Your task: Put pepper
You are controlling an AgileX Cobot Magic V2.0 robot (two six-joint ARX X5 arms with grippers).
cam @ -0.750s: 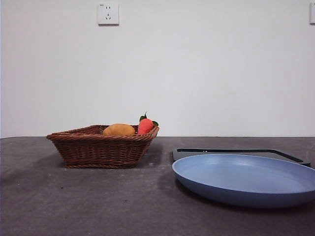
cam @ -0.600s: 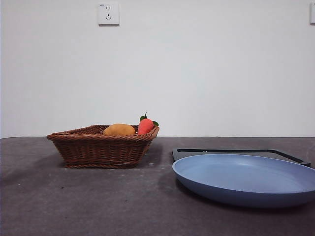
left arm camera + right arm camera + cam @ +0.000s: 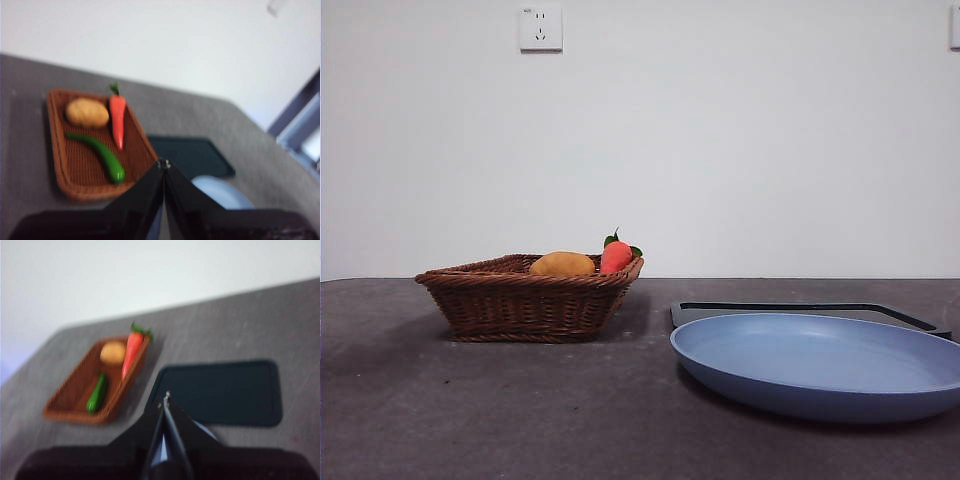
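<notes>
From the front, a brown wicker basket (image 3: 530,296) sat on the grey table (image 3: 520,410), with a rounded orange-yellow fruit (image 3: 561,264) and a red, leafy-topped vegetable (image 3: 616,255) showing above its rim. To one side lay a blue plate (image 3: 820,365), its far edge overlapping a dark flat board (image 3: 800,310). A white wall socket (image 3: 540,28) hung above. No arm showed here, and the pepper was hidden below the basket's rim.

From the left wrist, the left gripper (image 3: 163,165) had its black jaws pressed together, holding nothing, hanging well apart from the basket (image 3: 60,150). The green pepper (image 3: 100,156) lay inside on the basket floor, beside the red vegetable (image 3: 118,119) and near the yellow fruit (image 3: 87,112).

From the right wrist, blurred, the right gripper (image 3: 166,399) also had its jaws together and empty, held high, well short of the board (image 3: 220,390). The pepper (image 3: 97,393) rested in the basket (image 3: 70,395) beside the red vegetable (image 3: 132,352).
</notes>
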